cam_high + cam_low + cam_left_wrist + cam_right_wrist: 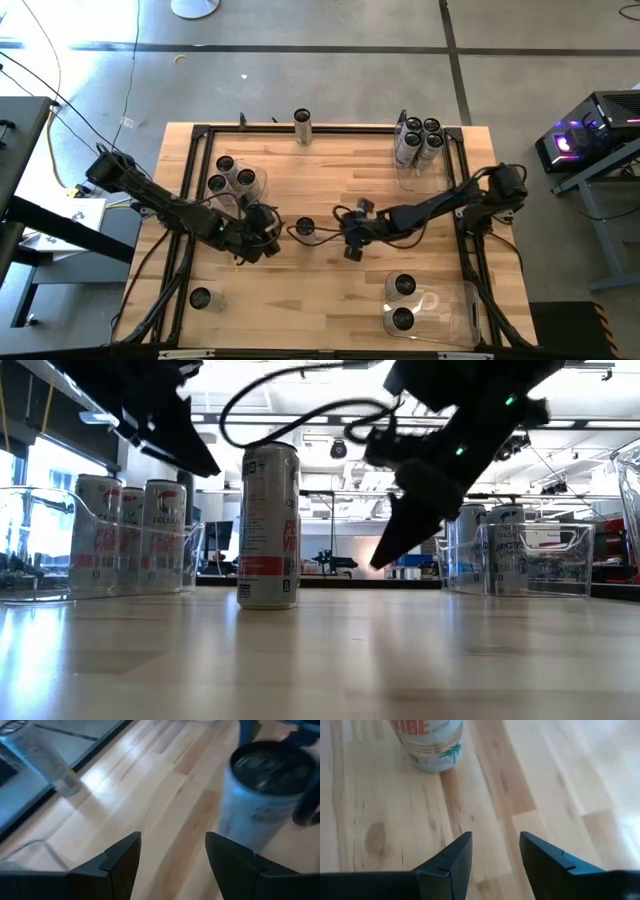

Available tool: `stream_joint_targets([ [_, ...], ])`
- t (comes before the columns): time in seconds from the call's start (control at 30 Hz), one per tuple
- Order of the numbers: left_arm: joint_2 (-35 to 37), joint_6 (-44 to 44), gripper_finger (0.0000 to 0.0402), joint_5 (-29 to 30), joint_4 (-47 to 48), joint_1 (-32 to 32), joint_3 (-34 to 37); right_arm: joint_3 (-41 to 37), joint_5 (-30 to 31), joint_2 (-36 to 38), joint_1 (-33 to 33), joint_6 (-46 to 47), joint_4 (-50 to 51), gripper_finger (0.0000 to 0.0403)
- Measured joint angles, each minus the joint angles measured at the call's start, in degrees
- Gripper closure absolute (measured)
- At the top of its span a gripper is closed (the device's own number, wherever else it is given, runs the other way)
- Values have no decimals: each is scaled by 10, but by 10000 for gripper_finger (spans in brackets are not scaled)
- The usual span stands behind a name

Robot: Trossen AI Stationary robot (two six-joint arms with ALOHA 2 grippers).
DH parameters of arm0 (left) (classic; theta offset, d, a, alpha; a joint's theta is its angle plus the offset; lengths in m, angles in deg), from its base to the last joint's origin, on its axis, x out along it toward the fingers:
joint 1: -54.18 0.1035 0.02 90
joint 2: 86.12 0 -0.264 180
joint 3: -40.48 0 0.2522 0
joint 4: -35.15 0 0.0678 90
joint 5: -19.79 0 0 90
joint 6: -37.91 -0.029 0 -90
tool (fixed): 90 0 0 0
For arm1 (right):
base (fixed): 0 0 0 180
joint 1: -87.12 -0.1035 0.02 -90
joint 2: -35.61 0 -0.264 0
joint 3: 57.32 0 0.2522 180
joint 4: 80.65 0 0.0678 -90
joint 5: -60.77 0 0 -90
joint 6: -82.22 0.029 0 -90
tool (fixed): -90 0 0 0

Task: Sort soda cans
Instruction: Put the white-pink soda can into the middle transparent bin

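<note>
High view: bins [262, 183] flank centre can [305, 229].

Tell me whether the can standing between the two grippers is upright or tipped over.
Upright. The centre can stands on its base on the table in the low view; from above its round dark top shows.

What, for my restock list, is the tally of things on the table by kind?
Soda cans: 12
Clear bins: 3 that can be made out
Total: 15
</note>
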Motion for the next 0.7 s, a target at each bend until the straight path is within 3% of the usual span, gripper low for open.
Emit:
stream_joint_targets([
  [0.23, 0, -11, 178, -51, -78, 20, -5, 0, 46, 24, -26, 8, 20, 243],
  [0.5, 0, -30, 112, -227, -160, 57, -5, 0, 71, 28, -48, 69, 132, 243],
  [0.7, 1, -28, 98, -229, -175, 63, -6, 0, 120, 38, -65, 139, 221, 243],
])
